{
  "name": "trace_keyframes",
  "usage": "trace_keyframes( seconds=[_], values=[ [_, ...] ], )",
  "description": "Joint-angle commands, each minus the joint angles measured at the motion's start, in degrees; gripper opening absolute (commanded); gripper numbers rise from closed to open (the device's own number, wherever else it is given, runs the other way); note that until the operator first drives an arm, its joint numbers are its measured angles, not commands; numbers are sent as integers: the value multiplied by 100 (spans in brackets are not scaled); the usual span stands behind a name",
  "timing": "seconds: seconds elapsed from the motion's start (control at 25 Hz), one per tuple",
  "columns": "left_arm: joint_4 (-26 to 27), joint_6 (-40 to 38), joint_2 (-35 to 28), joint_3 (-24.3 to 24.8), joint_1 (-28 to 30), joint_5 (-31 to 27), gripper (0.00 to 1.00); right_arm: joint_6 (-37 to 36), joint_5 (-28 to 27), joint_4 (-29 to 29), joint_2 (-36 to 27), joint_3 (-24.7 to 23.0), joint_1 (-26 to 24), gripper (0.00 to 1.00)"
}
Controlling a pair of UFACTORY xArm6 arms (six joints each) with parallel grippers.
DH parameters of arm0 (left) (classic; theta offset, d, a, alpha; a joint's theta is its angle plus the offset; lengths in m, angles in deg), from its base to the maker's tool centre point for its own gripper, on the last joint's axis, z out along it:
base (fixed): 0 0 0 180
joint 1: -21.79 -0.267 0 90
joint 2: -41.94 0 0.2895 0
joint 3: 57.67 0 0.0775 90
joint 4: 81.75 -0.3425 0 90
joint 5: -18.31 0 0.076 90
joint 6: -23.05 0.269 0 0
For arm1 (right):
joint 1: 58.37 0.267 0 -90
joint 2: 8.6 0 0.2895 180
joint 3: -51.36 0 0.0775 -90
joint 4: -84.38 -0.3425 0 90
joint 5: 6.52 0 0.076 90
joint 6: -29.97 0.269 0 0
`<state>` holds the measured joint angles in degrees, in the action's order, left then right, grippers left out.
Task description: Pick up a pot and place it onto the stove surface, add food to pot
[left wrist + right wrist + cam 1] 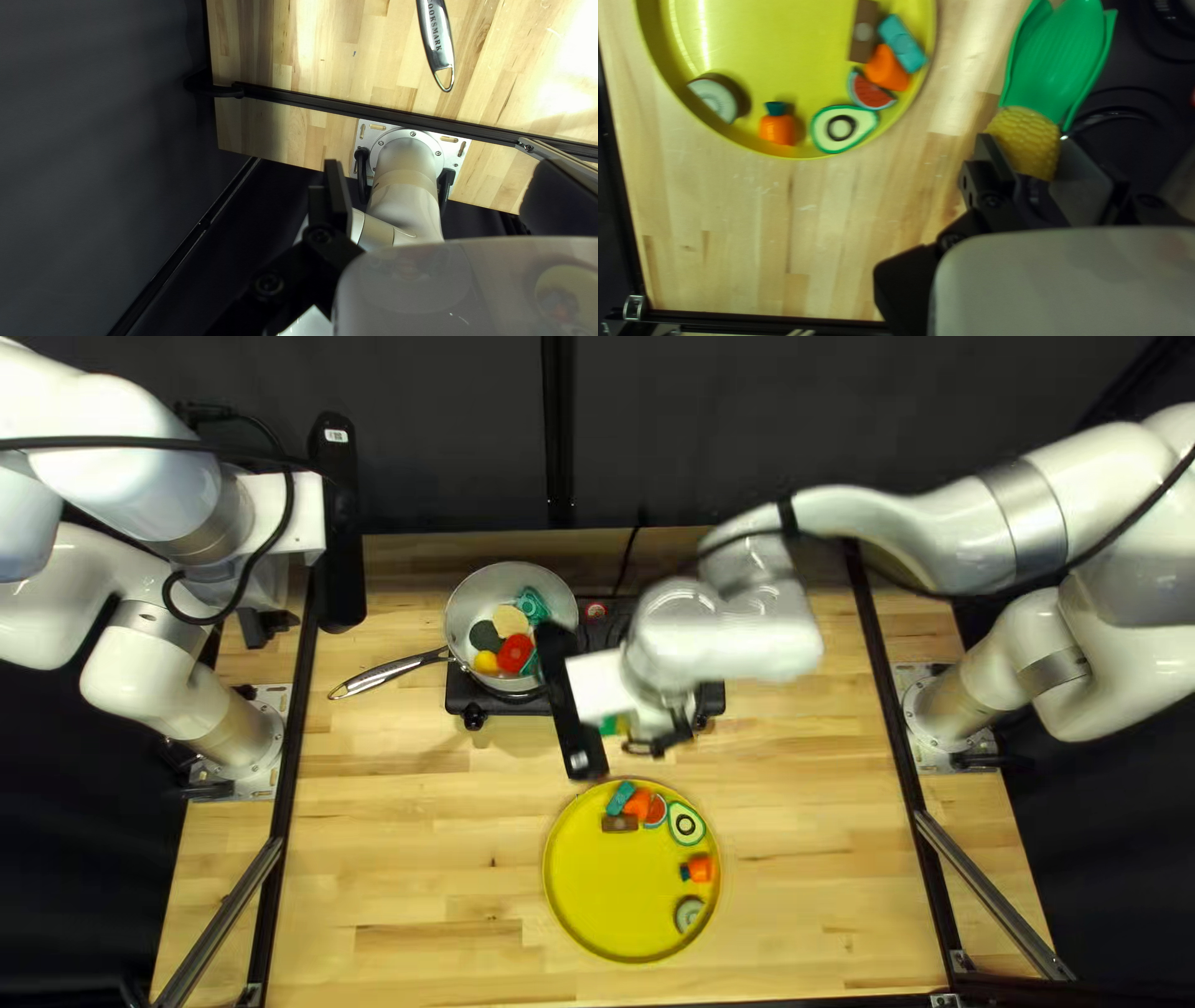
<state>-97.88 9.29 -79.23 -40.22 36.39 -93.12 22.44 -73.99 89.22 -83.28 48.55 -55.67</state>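
"Starting at the left, what is the left gripper (441,180) doing?"

"Its fingers are spread, nothing between them. It hangs off beside the desk (374,834), probably to leave the pot free. The pot's handle (392,673) lies on the desk side of those fingers, well apart."

"And the pot (463,612)?"

"It sits upright on the left part of the stove (463,695), handle pointing left over the desk. That seems handy for a later grip, and it keeps the opening clear for food. Several pieces are in it."

"Next along, the right gripper (1027,146)?"

"Pinching the toy corn (1026,142) by its yellow end. The kernels are between the fingers; the green husk (1055,59) sticks out ahead of them, past the tips. Held by that end, it should let the husk go in first."

"So the pot is to its left?"

"Yes, a short carry, I'd judge. The husk could catch the rim."

"And the yellow plate (585,884)?"

"On the desk in front of the stove, probably as the supply, the avocado (686,823) among its pieces."
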Motion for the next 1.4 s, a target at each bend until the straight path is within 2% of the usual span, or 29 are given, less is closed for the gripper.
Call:
trace_keyframes(
  seconds=[0.04, 0.16, 0.24, 0.48, 0.88, 1.0, 1.12, 1.16, 1.2, 1.28, 1.4],
  values=[
    [0, 0, 0, 0, 0, 0, 100, -629, -433, -80, 595, 1196, -608, 0],
    [0, 0, 0, 0, 0, 0, 100, -950, -570, -163, 1177, 2003, -952, 0],
    [0, 0, 0, 0, 0, 0, 100, -1095, -478, -232, 1399, 2189, -1135, 0],
    [0, 0, 0, 0, 0, 0, 100, -1312, 250, -465, 1520, 1721, -1433, 0],
    [0, 0, 0, 0, 0, 0, 100, -1199, 1070, -676, 1548, 981, -1188, 0],
    [0, 0, 0, 0, 0, 0, 100, -1267, 1225, -761, 1600, 865, -1219, 0],
    [0, 0, 0, 0, 0, 0, 100, -1291, 1206, -830, 1713, 966, -1227, 0],
    [0, 0, 0, 0, 0, 0, 100, -1292, 1127, -850, 1773, 1075, -1224, 94],
    [0, 0, 0, 0, 0, 0, 100, -1329, 1021, -887, 1820, 1189, -1228, 100],
    [0, 0, 0, 0, 0, 0, 100, -1391, 804, -935, 1873, 1369, -1230, 100],
    [0, 0, 0, 0, 0, 0, 100, -1409, 674, -948, 1805, 1391, -1218, 100]
  ],
)
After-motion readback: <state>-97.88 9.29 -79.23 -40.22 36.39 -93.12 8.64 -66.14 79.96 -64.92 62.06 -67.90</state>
